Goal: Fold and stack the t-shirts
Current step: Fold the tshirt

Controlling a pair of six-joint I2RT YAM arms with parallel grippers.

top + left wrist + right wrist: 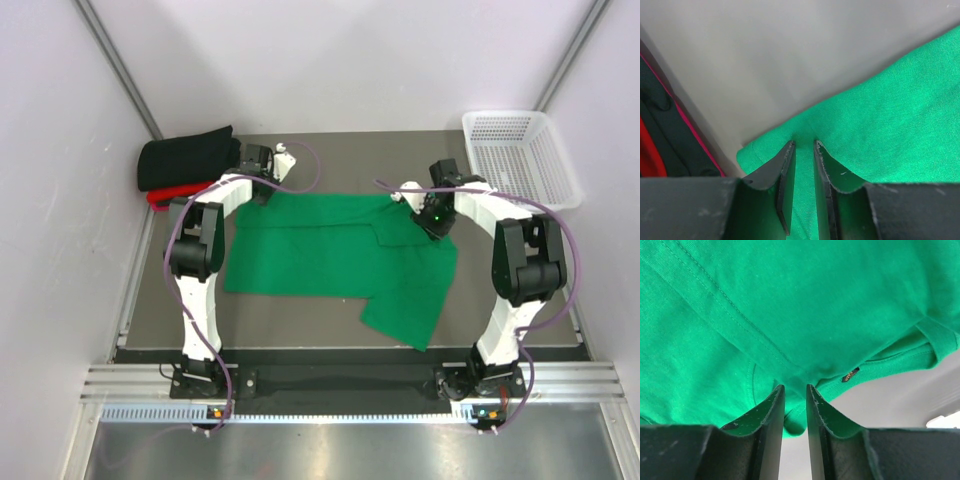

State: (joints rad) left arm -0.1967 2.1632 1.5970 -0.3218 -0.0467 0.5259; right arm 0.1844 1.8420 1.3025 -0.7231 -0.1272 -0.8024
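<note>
The bright green t-shirt [330, 255] lies spread on the table, with its right part folded over and a flap hanging toward the front. My left gripper [262, 190] is at its far left corner; in the left wrist view [804, 145] the jaws are nearly closed with green cloth [880, 135] lying flat beneath them. My right gripper [428, 218] is at the shirt's far right by the collar; in the right wrist view [795, 387] its jaws are slightly open over green cloth [790, 305]. The black t-shirt [188, 158] lies folded at the far left on the red one [163, 197].
A white mesh basket [520, 155] stands at the far right corner. White walls enclose the table on three sides. Purple cables loop along both arms. The black and red cloth [660, 135] shows close beside the left gripper.
</note>
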